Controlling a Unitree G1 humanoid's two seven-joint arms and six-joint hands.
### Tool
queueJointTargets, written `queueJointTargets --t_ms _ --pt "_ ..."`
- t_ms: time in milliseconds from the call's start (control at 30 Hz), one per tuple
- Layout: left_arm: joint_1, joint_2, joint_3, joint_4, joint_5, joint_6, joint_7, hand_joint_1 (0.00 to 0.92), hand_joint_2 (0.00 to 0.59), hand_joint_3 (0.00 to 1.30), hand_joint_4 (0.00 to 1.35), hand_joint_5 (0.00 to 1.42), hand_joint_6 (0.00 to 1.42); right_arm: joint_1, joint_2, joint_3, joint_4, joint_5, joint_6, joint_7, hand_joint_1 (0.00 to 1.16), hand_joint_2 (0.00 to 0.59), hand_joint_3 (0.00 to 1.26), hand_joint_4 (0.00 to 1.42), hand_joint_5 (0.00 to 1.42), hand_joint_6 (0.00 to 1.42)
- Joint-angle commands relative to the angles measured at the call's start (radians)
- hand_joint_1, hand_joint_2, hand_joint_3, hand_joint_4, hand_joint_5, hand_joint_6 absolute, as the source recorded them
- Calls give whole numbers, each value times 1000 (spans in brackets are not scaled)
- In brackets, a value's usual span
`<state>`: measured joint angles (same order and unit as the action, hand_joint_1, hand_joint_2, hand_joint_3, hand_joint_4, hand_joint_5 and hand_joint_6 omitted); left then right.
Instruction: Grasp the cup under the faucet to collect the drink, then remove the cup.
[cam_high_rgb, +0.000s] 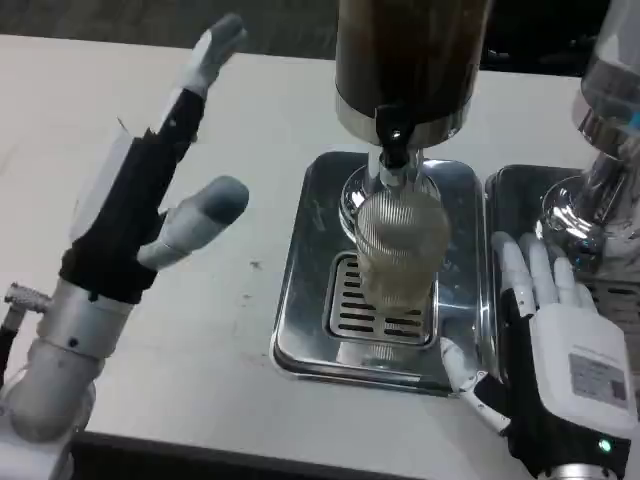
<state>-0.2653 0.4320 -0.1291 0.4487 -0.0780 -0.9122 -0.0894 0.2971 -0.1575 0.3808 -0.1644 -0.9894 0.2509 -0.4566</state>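
A clear ribbed cup (398, 248) stands on the drain grille of a steel drip tray (305, 300), right under the black faucet (394, 140) of a dark drink dispenser (410, 60). Pale liquid seems to fill the cup's lower part. My right hand (545, 340) hovers just right of the cup, fingers spread and thumb toward the tray, a small gap from the glass. My left hand (160, 200) is raised over the table to the left of the tray, fingers extended, holding nothing.
A second dispenser (610, 120) with a chrome base stands on its own steel tray (520, 200) at the right edge, close behind my right hand. White table (240, 110) stretches to the left and back.
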Motion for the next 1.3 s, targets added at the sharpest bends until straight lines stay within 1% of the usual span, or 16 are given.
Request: queueJointTargets --t_ms 33,100,167,233,367,467,500,567,667,767,867,967,1133,1267,1300 --pt "7 2 12 -102 -133 79 -154 0 42 0 0 12 0 -2 -1 -2 0 14 -11 11 327 437 44 0 0 64" --pt "-19 -5 12 -116 -185 116 -231 0 44 0 0 15 0 -2 3 -1 -2 17 -11 10 327 438 44 0 0 64" --pt "-52 -14 16 -104 -202 141 -292 0 45 0 0 17 0 -2 5 0 -2 20 -11 9 327 438 44 0 0 64" --pt "-103 -33 17 -66 -204 165 -346 0 49 0 0 27 0 0 9 2 -2 20 -10 6 328 438 41 0 0 64" --pt "-164 -66 28 -10 -193 192 -412 0 52 0 0 46 0 11 19 4 -6 14 -2 -3 328 439 37 0 0 64" --pt "-204 -101 29 46 -164 194 -442 0 52 0 0 53 0 24 30 -3 -13 13 3 -13 328 439 36 0 0 64" --pt "-214 -111 31 62 -157 193 -449 0 57 0 0 92 29 27 34 -5 -14 13 5 -16 328 438 36 0 0 64" --pt "-235 -130 27 102 -137 191 -464 0 60 5 0 120 56 33 42 -5 -14 11 6 -23 327 434 35 0 0 64" --pt "-249 -149 28 136 -116 180 -488 0 63 42 0 148 74 38 50 -2 -14 6 10 -31 325 430 38 0 0 64" --pt "-238 -161 25 127 -106 166 -513 0 69 88 0 169 100 45 55 -2 -16 3 13 -36 324 427 41 0 0 64" --pt "-224 -171 26 108 -101 162 -530 0 74 110 0 195 115 48 55 -8 -16 8 10 -34 322 426 42 0 0 64" --pt "-198 -164 10 66 -33 115 -516 0 75 125 0 210 133 43 50 -11 -11 10 5 -30 321 425 43 0 0 64" --pt "-164 -163 2 20 20 90 -496 0 76 160 14 233 162 35 49 -12 -6 15 1 -23 320 424 44 0 0 64" --pt "-140 -148 -8 1 69 73 -476 0 81 173 27 238 168 33 45 -13 -6 19 -1 -17 320 424 44 0 0 64" --pt "-133 -136 -10 -12 118 53 -456 0 82 174 27 239 168 32 45 -14 -6 23 -1 -16 320 424 44 0 0 64"
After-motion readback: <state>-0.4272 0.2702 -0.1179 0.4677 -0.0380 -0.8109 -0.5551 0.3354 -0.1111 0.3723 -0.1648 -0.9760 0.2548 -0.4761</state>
